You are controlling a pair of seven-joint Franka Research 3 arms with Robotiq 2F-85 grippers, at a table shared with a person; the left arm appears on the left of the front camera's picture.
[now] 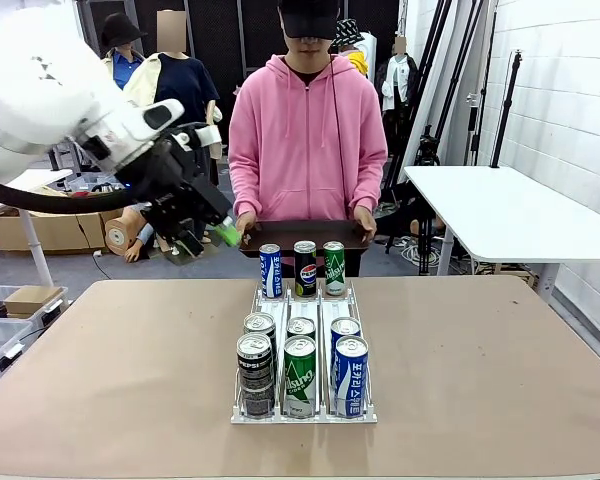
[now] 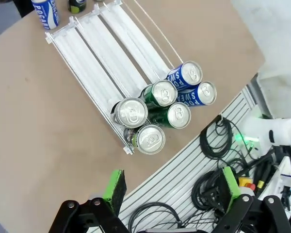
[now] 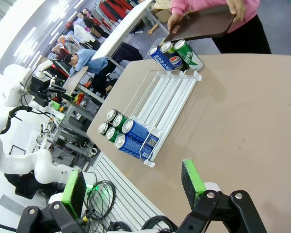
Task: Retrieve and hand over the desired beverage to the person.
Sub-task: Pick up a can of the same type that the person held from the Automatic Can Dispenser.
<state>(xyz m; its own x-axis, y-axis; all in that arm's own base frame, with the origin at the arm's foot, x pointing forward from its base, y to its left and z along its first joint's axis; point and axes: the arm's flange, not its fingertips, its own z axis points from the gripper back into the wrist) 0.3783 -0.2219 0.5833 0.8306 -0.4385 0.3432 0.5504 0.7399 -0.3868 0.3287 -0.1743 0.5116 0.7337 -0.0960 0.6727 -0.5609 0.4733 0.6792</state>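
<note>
The worktop (image 1: 500, 380) is brown and carries one clear rack (image 1: 280, 305) running away from the robot toward the person (image 1: 307, 130), who stands at the far edge in a pink hoodie. The left arm (image 1: 50, 90) hangs high over the worktop's left side, well apart from everything on it. The person holds a dark tray (image 1: 305, 235) level in both hands, just behind the rack's far end.

The left tool (image 1: 205, 243) is spread wide and empty, its green pads pointing down toward the near end of the rack in its own wrist view (image 2: 173, 187). The right tool (image 3: 133, 183) is also wide and empty, above the near right of the worktop.

This looks like the approach before any pick: nothing is gripped yet. Which drink is wanted cannot be told. The next move would call for bringing a tool down over one can and closing across its sides without knocking its neighbours.

The cans (image 1: 300, 375) stand in the rack, six packed touching at the near end and three in a row at the far end. All are upright, long axis vertical, tops up.
</note>
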